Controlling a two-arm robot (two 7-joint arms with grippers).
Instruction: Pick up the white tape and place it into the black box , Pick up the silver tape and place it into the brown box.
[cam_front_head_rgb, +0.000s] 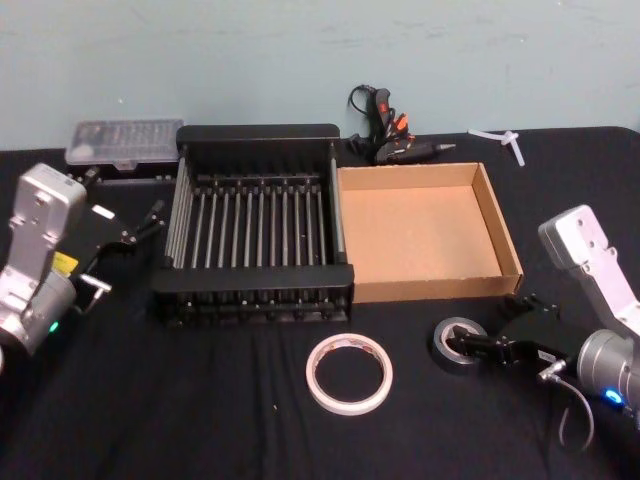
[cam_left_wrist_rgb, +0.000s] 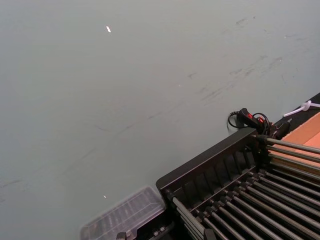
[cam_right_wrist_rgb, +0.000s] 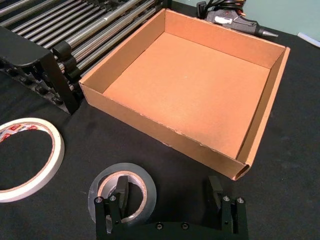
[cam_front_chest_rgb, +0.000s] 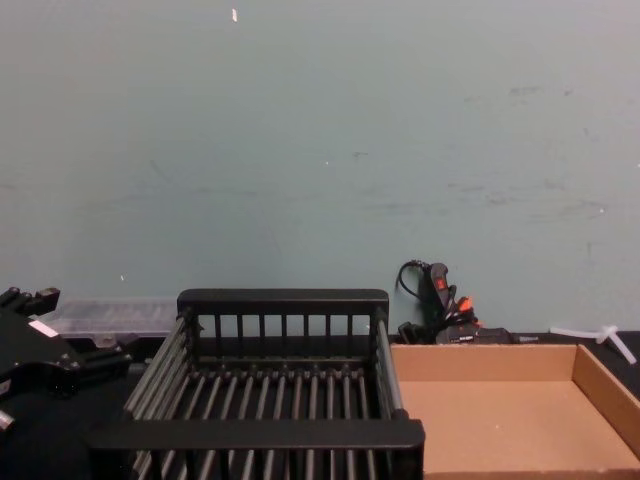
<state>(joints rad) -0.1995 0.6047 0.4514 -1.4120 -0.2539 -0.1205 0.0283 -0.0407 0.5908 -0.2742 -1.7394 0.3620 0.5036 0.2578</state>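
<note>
Silver tape (cam_front_head_rgb: 457, 342) lies flat on the black tabletop (cam_front_head_rgb: 200, 410), near the front of the brown box (cam_front_head_rgb: 500, 240) and to the right of the white tape (cam_front_head_rgb: 349, 372). The right gripper (cam_right_wrist_rgb: 170, 192) sits low over it with its jaws spread wide: one finger (cam_right_wrist_rgb: 121, 189) stands inside the roll's pale core, the other (cam_right_wrist_rgb: 216, 191) stands well outside the roll on the bare cloth, so the roll's wall lies between them, ungripped. The white tape rests flat on the tabletop just in front of the black box (cam_front_head_rgb: 255, 135), apart from the silver roll and touching neither container.

The black box and the brown box stand side by side, their walls touching or nearly so, the crate on the left. Both hold nothing. The left gripper (cam_front_head_rgb: 150, 222) hovers off the crate's left side, raised above the tabletop; its jaws are open.

Behind the boxes, against the pale wall, lie a glue gun (cam_front_head_rgb: 400, 145), a clear plastic case (cam_front_head_rgb: 125, 143) at the crate's far left corner, and a white plastic piece (cam_front_head_rgb: 505, 138) at far right.
</note>
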